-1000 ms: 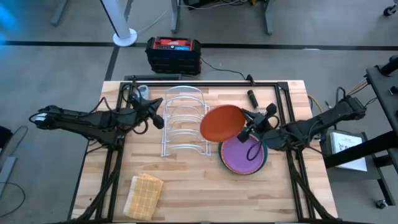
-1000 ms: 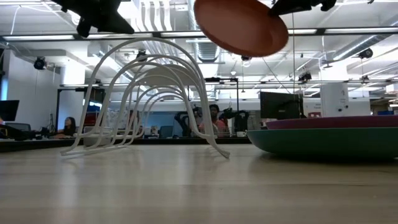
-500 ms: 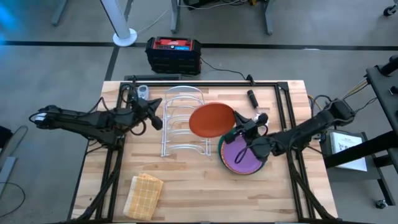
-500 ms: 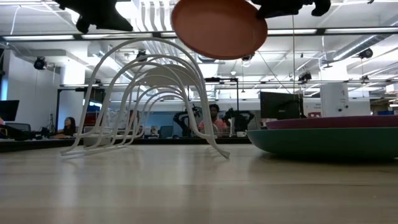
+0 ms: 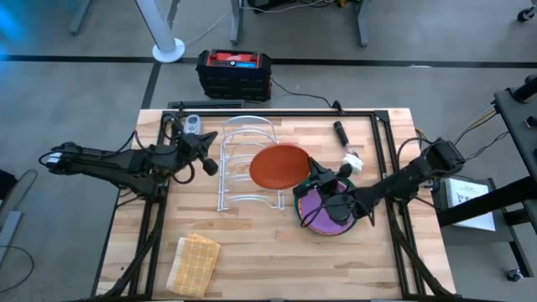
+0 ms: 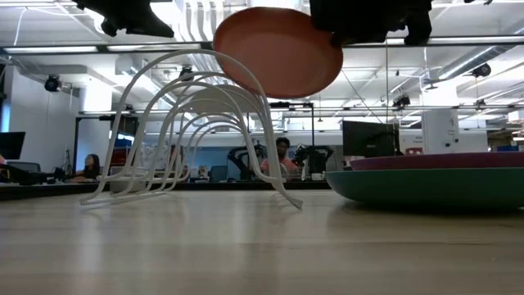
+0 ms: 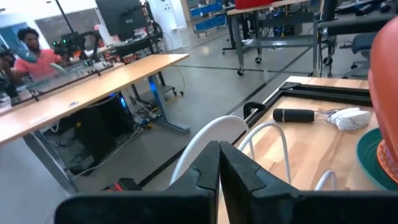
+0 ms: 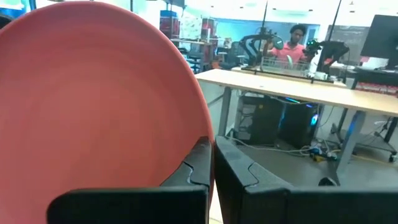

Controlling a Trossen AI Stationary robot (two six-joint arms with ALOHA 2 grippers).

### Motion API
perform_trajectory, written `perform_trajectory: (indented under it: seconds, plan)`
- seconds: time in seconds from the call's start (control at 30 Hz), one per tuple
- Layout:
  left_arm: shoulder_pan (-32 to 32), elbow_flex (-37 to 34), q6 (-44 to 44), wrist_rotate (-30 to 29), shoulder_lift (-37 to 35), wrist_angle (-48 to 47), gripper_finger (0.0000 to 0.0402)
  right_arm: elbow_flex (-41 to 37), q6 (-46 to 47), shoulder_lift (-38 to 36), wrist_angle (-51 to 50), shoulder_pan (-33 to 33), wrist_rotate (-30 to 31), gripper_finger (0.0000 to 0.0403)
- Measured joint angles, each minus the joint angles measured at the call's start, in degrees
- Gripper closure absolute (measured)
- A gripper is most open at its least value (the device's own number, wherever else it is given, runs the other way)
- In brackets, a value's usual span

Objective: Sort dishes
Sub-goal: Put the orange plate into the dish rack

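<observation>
My right gripper (image 5: pixel 312 172) is shut on a plain orange plate (image 5: pixel 279 166), held in the air over the right side of the white wire rack (image 5: pixel 243 162). In the low view the plate (image 6: pixel 277 51) hangs tilted just above the rack's front hoop (image 6: pixel 205 90). A purple plate (image 5: pixel 323 210) lies on a larger teal-green plate (image 5: pixel 299 195) at the right. My left gripper (image 5: pixel 214 161) is shut and empty, raised at the rack's left side. My right gripper pinches the orange plate's rim (image 8: pixel 204 140) between its two fingers, one finger on each face, at the plate's right edge. The fingers come from the table's right, roughly level. The plate is lifted clear and tilted, above the rack.
A tan woven cloth (image 5: pixel 194 263) lies at the near left. A dish brush (image 5: pixel 346 144) lies at the far right of the rack. A black frame (image 5: pixel 277 113) runs along the table's far edge. A red and black box (image 5: pixel 234 74) stands on the floor beyond.
My right gripper has gone toward the table's left edge and a little toward the near edge, carrying the orange plate from over the stacked plates to over the rack. The plate has come lower, toward the rack's front hoop, and stays tilted.
</observation>
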Motion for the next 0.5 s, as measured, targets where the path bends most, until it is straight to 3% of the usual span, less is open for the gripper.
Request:
perform_trajectory:
  seconds: [0.2,0.5]
  plan:
    - [0.0,0.0,2.7,0.0,-0.6,0.5,0.0401,3.1,-0.8,4.2,-0.3,0.2,1.5,0.0403]
    - [0.0,0.0,6.9,0.0,-1.2,0.9,0.0401,12.5,-11.3,13.3,-0.7,0.3,1.0,0.0403]
